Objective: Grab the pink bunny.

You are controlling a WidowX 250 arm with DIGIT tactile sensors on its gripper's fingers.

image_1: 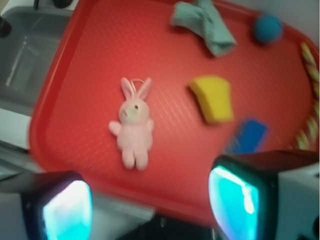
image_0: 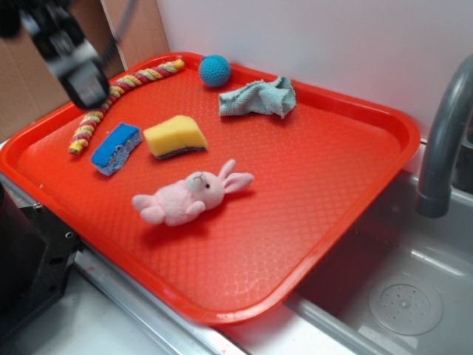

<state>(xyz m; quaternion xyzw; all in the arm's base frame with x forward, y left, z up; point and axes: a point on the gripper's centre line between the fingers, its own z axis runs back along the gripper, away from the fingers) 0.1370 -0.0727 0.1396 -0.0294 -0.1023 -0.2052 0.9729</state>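
The pink bunny [image_0: 191,198] lies on its side near the middle of the red tray [image_0: 340,200], ears pointing right. In the wrist view the pink bunny [image_1: 133,125] lies flat with its ears up, well beyond the fingers. My gripper [image_0: 80,70] hangs blurred, high over the tray's far-left corner, far from the bunny. In the wrist view my gripper [image_1: 150,202] is open, its two cyan pads [image_1: 232,200] wide apart with nothing between them.
On the tray lie a yellow sponge [image_0: 175,136], a blue sponge [image_0: 116,148], a braided rope toy [image_0: 122,89], a blue ball [image_0: 214,70] and a teal cloth [image_0: 259,97]. A grey faucet [image_0: 443,140] and a sink basin [image_0: 399,296] stand to the right.
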